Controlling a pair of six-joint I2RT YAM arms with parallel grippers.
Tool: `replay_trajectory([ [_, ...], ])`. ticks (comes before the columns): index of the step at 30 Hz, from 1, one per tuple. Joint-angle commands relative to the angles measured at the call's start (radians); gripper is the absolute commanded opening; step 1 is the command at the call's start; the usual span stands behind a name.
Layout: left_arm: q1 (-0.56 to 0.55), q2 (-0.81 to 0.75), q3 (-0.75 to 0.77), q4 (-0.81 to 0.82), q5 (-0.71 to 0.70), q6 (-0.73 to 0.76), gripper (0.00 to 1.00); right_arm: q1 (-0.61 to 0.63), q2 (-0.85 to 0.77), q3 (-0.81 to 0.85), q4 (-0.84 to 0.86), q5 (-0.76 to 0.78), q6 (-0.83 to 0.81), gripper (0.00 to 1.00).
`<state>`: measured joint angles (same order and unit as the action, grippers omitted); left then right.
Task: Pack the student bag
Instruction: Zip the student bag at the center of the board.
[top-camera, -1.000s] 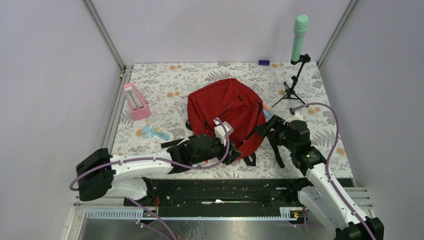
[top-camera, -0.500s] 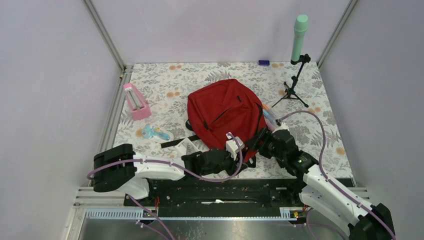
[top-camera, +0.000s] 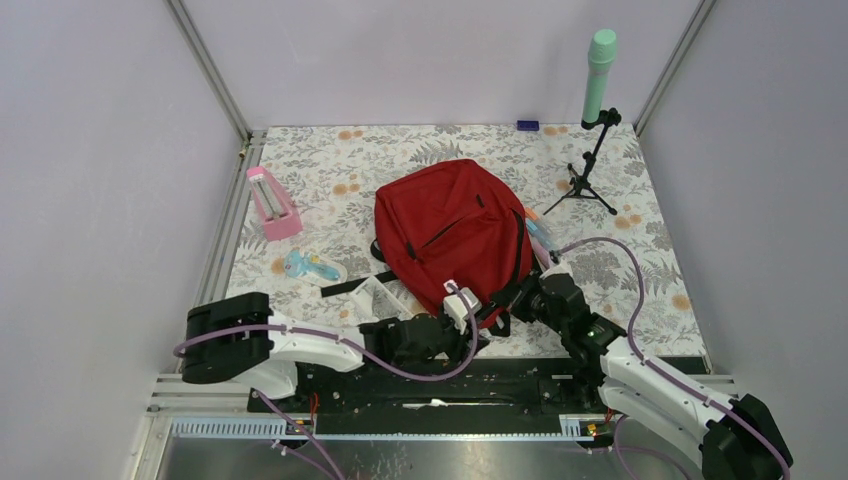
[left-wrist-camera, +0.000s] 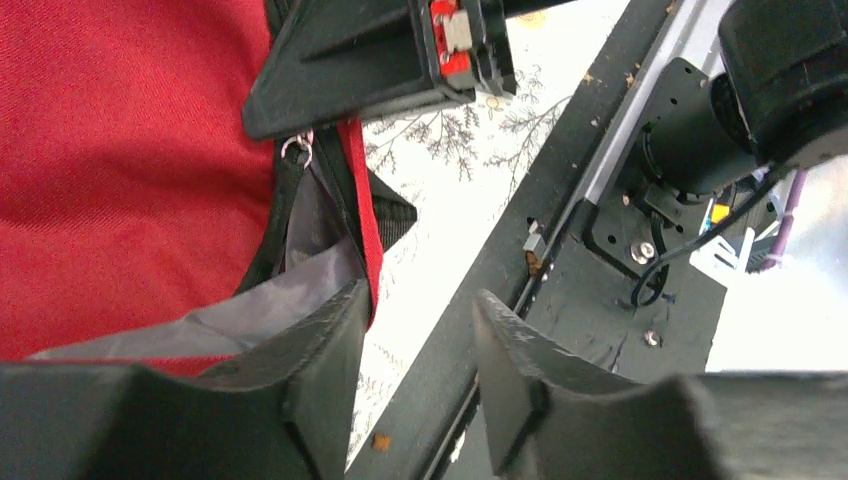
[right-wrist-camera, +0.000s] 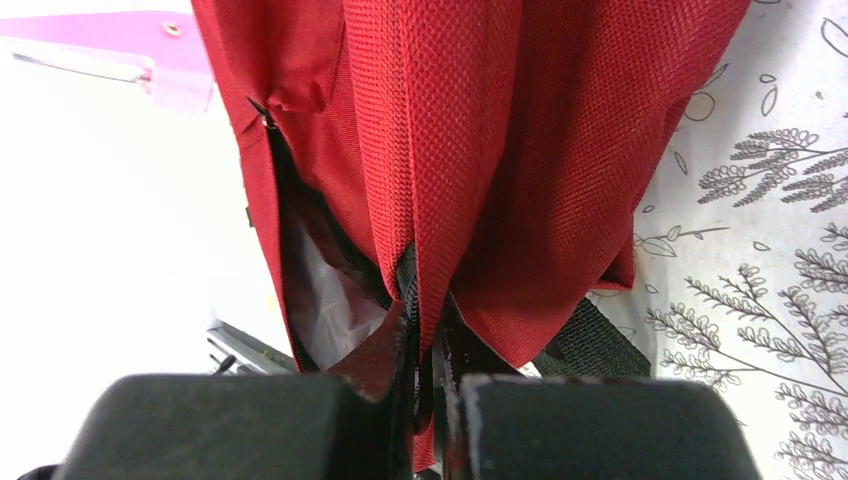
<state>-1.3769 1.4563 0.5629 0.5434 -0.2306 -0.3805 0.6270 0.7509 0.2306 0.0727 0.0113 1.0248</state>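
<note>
Top external view: the red student bag (top-camera: 450, 225) lies mid tabletop (top-camera: 330, 165), its near corner by the front edge, well apart from the side walls (top-camera: 100, 200). The right tool (right-wrist-camera: 428, 335) pinches the bag's zipper edge (right-wrist-camera: 405, 265). The left tool (left-wrist-camera: 420, 305) gapes, holding nothing, beside the grey lining (left-wrist-camera: 300, 275).

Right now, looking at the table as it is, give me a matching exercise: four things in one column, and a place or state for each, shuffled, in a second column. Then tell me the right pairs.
Column one
1. student bag
2. right gripper
3. left gripper
4. pink case

Column two
A. jaws apart, beside the grey lining
B. near the left edge of the table
C. red, lying mid-table, zip partly open
D. shut on a fold of red fabric

Pairs: 1-C, 2-D, 3-A, 4-B
</note>
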Motion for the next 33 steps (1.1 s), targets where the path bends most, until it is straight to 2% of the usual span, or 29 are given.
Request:
replay_trajectory([
  [1, -0.028, -0.112, -0.063, 0.093, -0.015, -0.005, 0.48, 0.003, -0.072, -0.05, 0.202, 0.034, 0.042, 0.0],
  [5, -0.022, -0.212, -0.031, -0.051, -0.074, -0.024, 0.59, 0.002, -0.142, -0.083, 0.251, 0.009, -0.031, 0.0],
  [7, -0.003, -0.272, -0.004, -0.116, -0.057, -0.029, 0.65, 0.002, -0.172, -0.102, 0.28, -0.002, -0.037, 0.0],
  [10, 0.084, -0.321, 0.022, -0.154, 0.034, -0.073, 0.7, 0.002, -0.182, -0.135, 0.364, -0.034, -0.033, 0.0],
  [14, 0.202, -0.326, 0.013, -0.095, 0.23, -0.074, 0.72, 0.003, -0.178, -0.171, 0.477, -0.069, -0.026, 0.0],
  [17, 0.262, -0.285, 0.029, -0.091, 0.374, -0.023, 0.71, 0.002, -0.199, -0.179, 0.505, -0.081, -0.044, 0.0],
  [23, 0.375, -0.15, 0.054, -0.044, 0.507, -0.071, 0.57, 0.002, -0.255, -0.171, 0.462, -0.083, -0.073, 0.0],
  [28, 0.385, -0.045, 0.102, 0.016, 0.562, -0.122, 0.51, 0.002, -0.266, -0.174, 0.449, -0.089, -0.078, 0.0],
  [33, 0.386, 0.019, 0.116, 0.098, 0.593, -0.174, 0.51, 0.002, -0.257, -0.171, 0.443, -0.096, -0.086, 0.0],
])
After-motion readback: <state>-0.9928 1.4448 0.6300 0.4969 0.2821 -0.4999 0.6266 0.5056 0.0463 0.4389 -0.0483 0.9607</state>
